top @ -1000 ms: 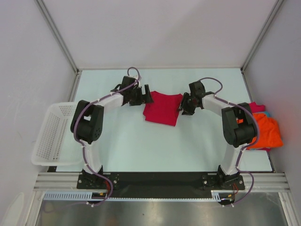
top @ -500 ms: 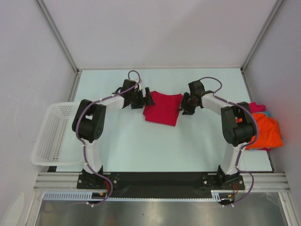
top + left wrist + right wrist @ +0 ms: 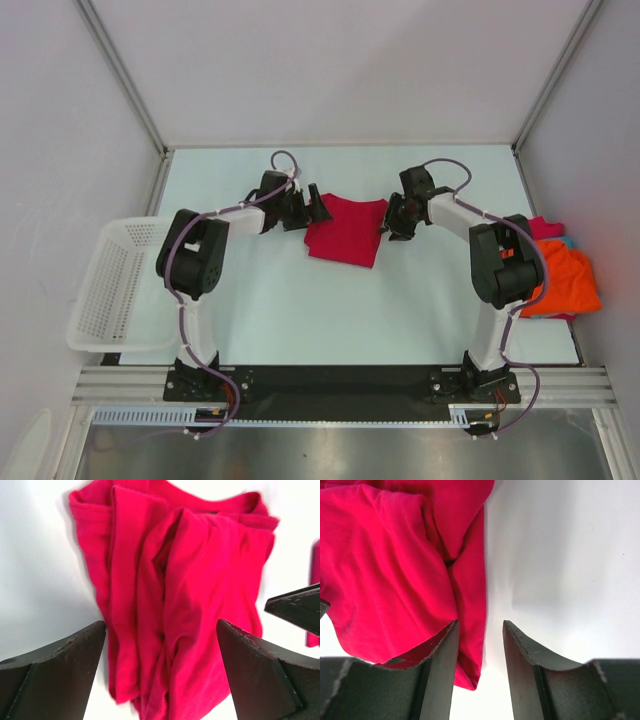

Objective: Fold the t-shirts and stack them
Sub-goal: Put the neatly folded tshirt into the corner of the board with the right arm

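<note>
A crumpled crimson-red cloth t-shirt point(image 3: 347, 230) lies mid-frame on the tabletop point(image 3: 300, 290); left jaws gape wide at its left edge, right jaws stand open at its right.

Crimson t-shirt point(image 3: 347, 230) lies rumpled at centre; orange, pink and teal t-shirts point(image 3: 567, 275) heaped far right

Crumpled crimson red t-shirt point(image 3: 347, 230) mid pale bench point(image 3: 300, 300). Left arm's fingers point(image 3: 319, 205) at its left edge, right arm's fingers point(image 3: 386, 224) at its right edge. Orange t-shirt point(image 3: 568, 280) heaped far right. White plastic lattice basket point(image 3: 105, 285) at left edge.
</note>
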